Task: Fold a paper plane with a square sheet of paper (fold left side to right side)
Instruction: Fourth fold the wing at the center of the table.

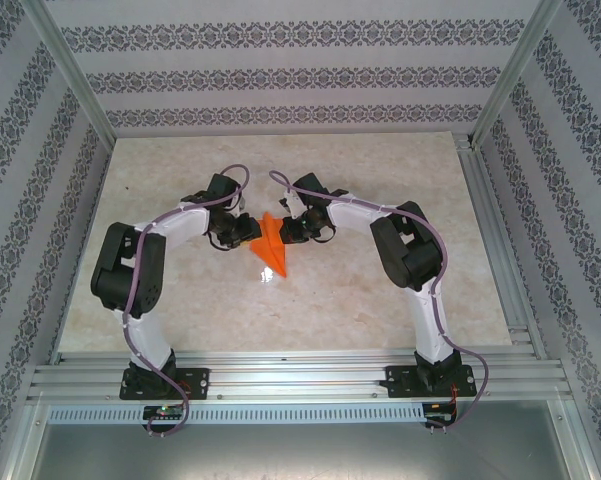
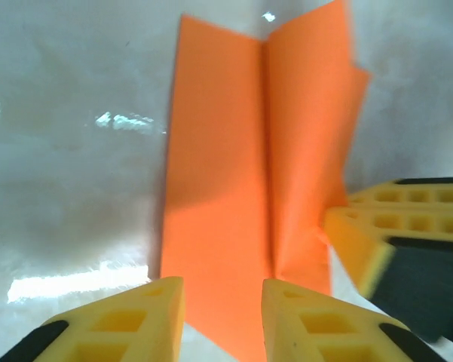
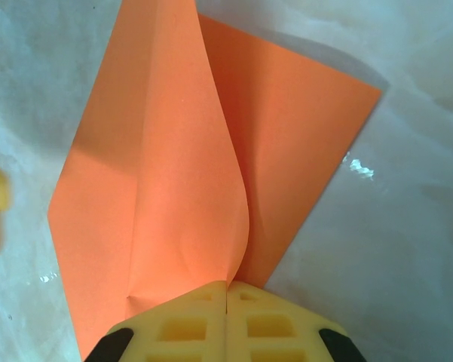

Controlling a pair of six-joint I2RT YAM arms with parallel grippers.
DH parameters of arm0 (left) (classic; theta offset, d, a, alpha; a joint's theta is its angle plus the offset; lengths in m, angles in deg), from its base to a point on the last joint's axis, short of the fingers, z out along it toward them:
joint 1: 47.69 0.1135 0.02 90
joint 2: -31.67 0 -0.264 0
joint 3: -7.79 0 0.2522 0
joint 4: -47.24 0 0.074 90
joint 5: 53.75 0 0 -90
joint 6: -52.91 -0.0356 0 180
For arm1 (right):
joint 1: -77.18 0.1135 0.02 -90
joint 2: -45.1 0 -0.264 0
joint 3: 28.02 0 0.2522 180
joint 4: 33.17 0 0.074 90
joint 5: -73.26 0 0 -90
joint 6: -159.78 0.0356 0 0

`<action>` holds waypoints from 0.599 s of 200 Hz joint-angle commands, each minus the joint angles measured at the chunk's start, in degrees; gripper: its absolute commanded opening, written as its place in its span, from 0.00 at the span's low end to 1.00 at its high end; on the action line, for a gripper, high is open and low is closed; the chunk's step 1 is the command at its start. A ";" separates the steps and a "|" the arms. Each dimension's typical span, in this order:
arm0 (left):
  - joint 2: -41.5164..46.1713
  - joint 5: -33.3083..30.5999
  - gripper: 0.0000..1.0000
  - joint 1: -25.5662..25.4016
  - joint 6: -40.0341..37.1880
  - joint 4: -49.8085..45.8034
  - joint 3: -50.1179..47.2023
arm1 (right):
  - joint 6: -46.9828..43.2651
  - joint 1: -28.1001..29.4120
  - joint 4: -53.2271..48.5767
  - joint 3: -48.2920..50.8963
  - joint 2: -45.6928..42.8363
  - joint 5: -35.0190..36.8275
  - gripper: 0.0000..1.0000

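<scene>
Two arms are reaching toward the middle of the marble-patterned table [image 1: 400, 180], their grippers facing each other across the orange paper [image 1: 275, 255]. That paper is lying on the tabletop between them, already creased into a narrow wedge whose point is aiming toward the arms' bases (from above it is reading more as a dart than a square). The left gripper [image 1: 243, 232] is sitting just beside the paper's left edge, and the right gripper [image 1: 292, 230] is touching its right side.

From the left wrist, the left gripper [image 2: 222, 305] is showing its yellow fingers [image 2: 136, 317] standing apart, with the orange paper [image 2: 218, 166] visible in the gap and not clamped. A centre crease is running up the sheet away from the camera, and the flap on its right is lifting off the table. The right gripper's fingers [image 2: 384, 226] are meeting that lifted flap at its edge.

From the right wrist, the right gripper [image 3: 226, 294] is pressing its two fingers flat together on a raised fold of the orange paper [image 3: 166, 166], which is curving upward from the flatter layer lying on the table.
</scene>
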 commanded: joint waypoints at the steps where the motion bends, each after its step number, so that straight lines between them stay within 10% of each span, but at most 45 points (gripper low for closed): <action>1: 3.31 1.59 0.26 0.03 -0.07 -0.81 1.77 | -1.18 0.28 -2.81 -0.49 2.05 3.01 0.00; 120: -7.95 11.08 0.13 -4.82 8.95 13.67 1.33 | -1.68 0.52 -3.51 -1.16 2.31 3.20 0.00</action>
